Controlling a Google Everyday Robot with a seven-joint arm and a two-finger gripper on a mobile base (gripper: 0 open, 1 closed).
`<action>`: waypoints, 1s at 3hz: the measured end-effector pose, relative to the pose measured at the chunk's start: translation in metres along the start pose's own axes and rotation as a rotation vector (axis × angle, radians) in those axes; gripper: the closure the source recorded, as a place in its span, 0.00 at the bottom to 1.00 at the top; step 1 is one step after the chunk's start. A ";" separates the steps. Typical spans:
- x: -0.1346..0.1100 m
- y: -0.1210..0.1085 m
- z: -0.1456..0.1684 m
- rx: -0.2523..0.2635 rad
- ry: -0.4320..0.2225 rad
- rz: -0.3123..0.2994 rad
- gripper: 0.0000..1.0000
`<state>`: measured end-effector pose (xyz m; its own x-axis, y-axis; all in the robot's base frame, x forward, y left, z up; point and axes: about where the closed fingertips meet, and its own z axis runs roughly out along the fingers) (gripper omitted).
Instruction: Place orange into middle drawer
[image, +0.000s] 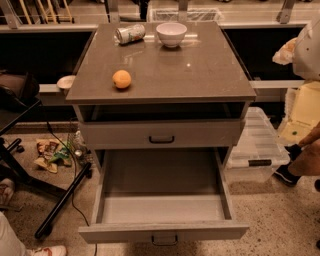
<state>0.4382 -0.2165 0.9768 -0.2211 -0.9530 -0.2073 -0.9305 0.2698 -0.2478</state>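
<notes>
**Orange on cabinet top, middle drawer pulled out**

You have the orange (122, 79) sitting on the grey cabinet top (200, 70), front-left area, near the front edge; it is well apart from the white bowl (171, 34) and the crushed can (130, 33), which lie side by side at the back; the middle drawer (162, 209) is pulled fully out below, grey floor bare, small dark handle on its front; the drawer above (200, 134) is closed; the gripper is at the right edge of the frame, wide open and holding nothing.
</notes>
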 end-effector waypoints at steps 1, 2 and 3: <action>0.000 0.000 0.000 0.000 0.000 0.000 0.00; -0.011 -0.027 0.009 0.048 -0.066 0.024 0.00; -0.037 -0.073 0.030 0.101 -0.212 0.060 0.00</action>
<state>0.5233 -0.1967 0.9745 -0.1990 -0.8875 -0.4155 -0.8811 0.3476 -0.3206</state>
